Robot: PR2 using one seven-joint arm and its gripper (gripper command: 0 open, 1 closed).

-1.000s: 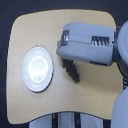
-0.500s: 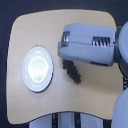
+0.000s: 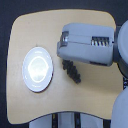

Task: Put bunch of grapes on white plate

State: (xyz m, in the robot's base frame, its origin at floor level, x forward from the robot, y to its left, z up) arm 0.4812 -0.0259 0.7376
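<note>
Beside white plate [image 3: 37, 69], bunch of grapes [image 3: 73, 70] on table [image 3: 30, 30]

you see a boxy arm segment [image 3: 87, 44] in pale grey-blue with rounded edges, a darker recessed slot with a row of light ribs on its top face, a thin dark seam near its left end, and a rounder grey shell behind.
</note>
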